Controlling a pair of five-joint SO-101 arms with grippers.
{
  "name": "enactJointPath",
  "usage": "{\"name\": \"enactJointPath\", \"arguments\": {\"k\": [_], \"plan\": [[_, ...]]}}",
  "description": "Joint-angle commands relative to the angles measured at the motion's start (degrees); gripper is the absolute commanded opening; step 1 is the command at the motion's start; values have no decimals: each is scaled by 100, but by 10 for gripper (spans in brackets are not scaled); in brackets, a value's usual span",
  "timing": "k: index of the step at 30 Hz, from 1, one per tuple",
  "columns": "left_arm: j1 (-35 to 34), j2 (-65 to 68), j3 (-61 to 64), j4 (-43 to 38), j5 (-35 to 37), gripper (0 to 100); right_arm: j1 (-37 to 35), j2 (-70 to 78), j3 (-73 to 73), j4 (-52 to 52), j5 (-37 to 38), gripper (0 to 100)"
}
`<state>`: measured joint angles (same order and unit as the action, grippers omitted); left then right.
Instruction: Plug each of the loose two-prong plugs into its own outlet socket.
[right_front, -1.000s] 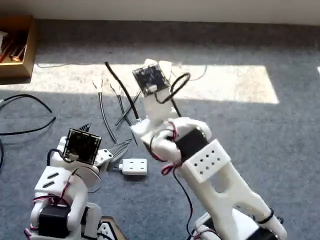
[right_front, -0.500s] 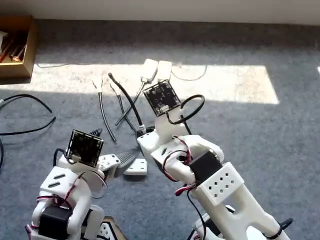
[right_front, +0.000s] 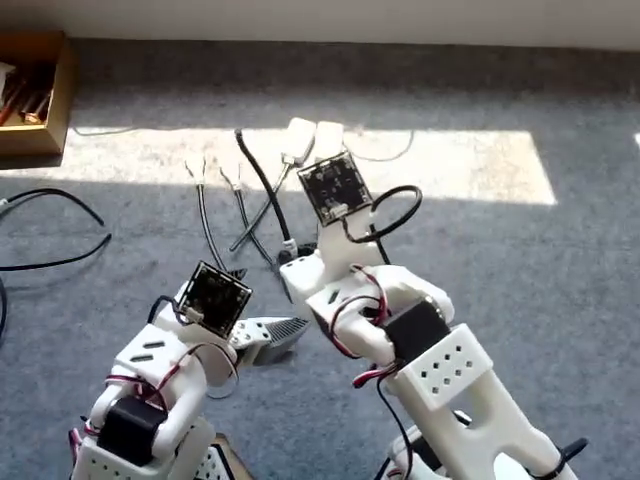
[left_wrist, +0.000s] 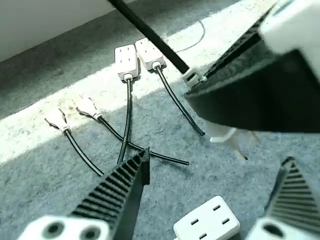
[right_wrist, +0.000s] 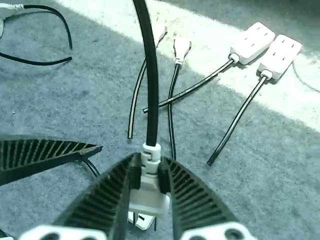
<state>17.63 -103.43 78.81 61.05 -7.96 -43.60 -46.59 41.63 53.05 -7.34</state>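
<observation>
My right gripper (right_wrist: 149, 161) is shut on a white two-prong plug (right_wrist: 147, 194) whose black cable (right_wrist: 150, 85) runs up and away. In the left wrist view that plug (left_wrist: 226, 137) hangs prongs down just above a white outlet socket (left_wrist: 206, 226) on the carpet. My left gripper (left_wrist: 210, 200) stands open well above this socket. From above, the left gripper (right_front: 280, 332) sits close beside the right gripper (right_front: 292, 262). Two loose plugs (right_front: 195, 170) (right_front: 232, 181) lie in the sunlit strip, with short black leads.
Two more white sockets (right_front: 299, 140) (right_front: 328, 141) lie side by side in the sunlit patch, leads trailing toward me. A wooden box (right_front: 35, 95) stands at the far left, and black cables (right_front: 60, 262) curl over the grey carpet there.
My right arm has barely moved, still holding the plug and its cable. My left arm has swung right, over the near socket.
</observation>
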Motion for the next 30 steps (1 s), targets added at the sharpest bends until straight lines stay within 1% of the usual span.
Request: {"name": "enactJointPath", "arguments": {"k": [1,3,8,11,15,17,20,25,27,30], "plan": [[75,-4,-40,-325,18,385,-268,207,-400,-101,-62,6],[-48,4,4,-448,9,384,-312,409,-418,-92,-62,6],[-690,4,400,-888,-26,386,-330,505,-593,127,-62,6],[-1007,4,602,-1002,-237,386,-330,558,-1156,716,-26,6],[-1200,4,690,-993,-246,386,-321,567,-1938,1402,229,6],[-1200,4,673,-993,-246,386,-312,567,-2167,1587,273,6],[-1200,4,637,-993,-237,386,-303,620,-2141,1798,484,6],[-1156,-4,637,-958,-211,385,110,936,-2062,1921,519,6],[-1015,-31,602,-774,-114,386,224,1095,-2070,1798,501,6],[-611,-48,242,-316,-62,386,224,1367,-2044,1516,475,6]]}}
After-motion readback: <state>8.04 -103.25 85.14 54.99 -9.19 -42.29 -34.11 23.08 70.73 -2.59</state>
